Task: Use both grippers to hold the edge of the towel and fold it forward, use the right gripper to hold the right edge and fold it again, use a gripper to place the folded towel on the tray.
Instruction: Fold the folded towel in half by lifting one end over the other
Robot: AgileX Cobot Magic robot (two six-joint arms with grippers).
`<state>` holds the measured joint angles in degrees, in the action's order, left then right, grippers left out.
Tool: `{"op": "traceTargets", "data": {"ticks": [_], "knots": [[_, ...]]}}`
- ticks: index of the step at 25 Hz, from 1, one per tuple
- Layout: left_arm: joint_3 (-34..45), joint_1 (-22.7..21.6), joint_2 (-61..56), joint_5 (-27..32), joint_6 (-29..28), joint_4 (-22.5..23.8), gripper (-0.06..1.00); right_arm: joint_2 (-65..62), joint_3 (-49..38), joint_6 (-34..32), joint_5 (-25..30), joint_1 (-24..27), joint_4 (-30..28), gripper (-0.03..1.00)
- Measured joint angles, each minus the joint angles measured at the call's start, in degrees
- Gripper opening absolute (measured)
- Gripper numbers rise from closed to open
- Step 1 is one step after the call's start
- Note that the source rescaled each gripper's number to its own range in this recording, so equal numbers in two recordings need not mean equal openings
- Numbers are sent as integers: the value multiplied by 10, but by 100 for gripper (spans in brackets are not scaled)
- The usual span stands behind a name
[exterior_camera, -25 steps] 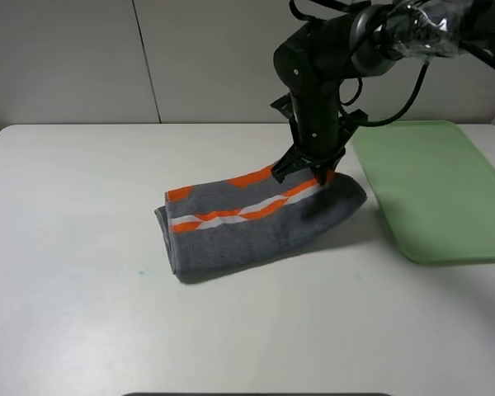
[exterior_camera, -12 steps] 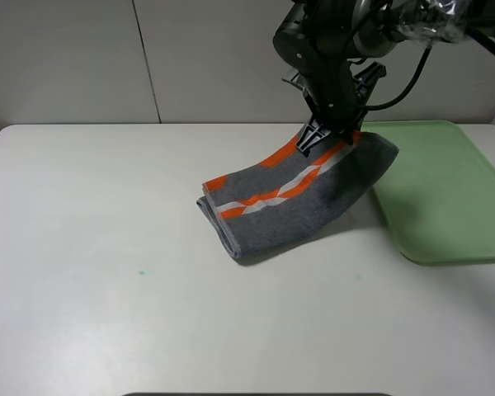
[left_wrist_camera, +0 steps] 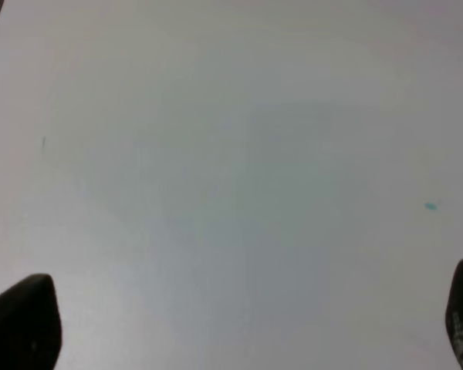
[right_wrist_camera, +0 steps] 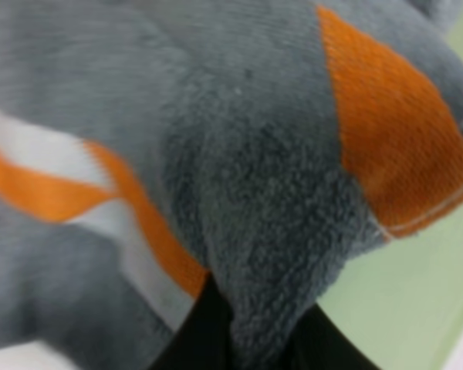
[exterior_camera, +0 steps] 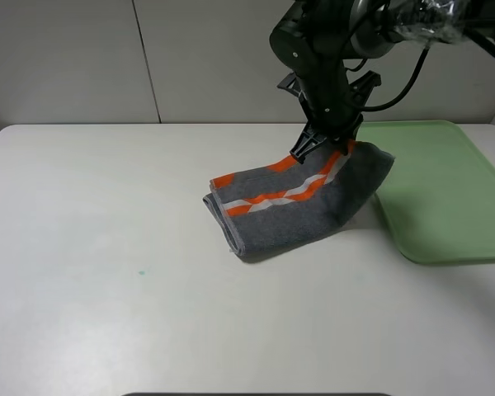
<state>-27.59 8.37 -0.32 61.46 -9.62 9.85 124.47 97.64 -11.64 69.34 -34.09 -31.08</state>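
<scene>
Only two dark fingertips of the left gripper (left_wrist_camera: pixel 243 330) show, cut off at the picture's corners and spread wide above the white table (exterior_camera: pixel 107 264); the folded towel (exterior_camera: pixel 285 206) rests its left end on the table; its right end hangs raised at the green tray (exterior_camera: pixel 445 198)'s rim, pinched in the closed right gripper (exterior_camera: pixel 326 153), whose jaws the cloth mostly hides.

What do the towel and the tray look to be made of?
Towel: soft terry or fleece cloth, matte; the right wrist view shows fuzzy pile and a stitched hem. Tray: probably plastic, pale green, smooth and even, with a moulded raised rim and rounded corners.
</scene>
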Motion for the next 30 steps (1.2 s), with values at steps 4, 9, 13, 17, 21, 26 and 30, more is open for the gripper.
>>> {"op": "traceTargets", "data": {"ticks": [4, 9, 13, 17, 21, 26, 30], "knots": [[0, 0, 0, 0, 0, 0, 100, 0, 0, 1, 1, -26, 12, 7], [0, 0, 0, 0, 0, 0, 100, 0, 0, 1, 1, -66, 19, 7], [0, 0, 0, 0, 0, 0, 100, 0, 0, -3, 1, -94, 46, 7], [0, 0, 0, 0, 0, 0, 100, 0, 0, -20, 0, -109, 86, 7], [0, 0, 0, 0, 0, 0, 100, 0, 0, -42, -22, -113, 138, 7], [0, 0, 0, 0, 0, 0, 100, 0, 0, -65, -65, -113, 194, 7], [0, 0, 0, 0, 0, 0, 100, 0, 0, -85, -83, -113, 206, 7]]}}
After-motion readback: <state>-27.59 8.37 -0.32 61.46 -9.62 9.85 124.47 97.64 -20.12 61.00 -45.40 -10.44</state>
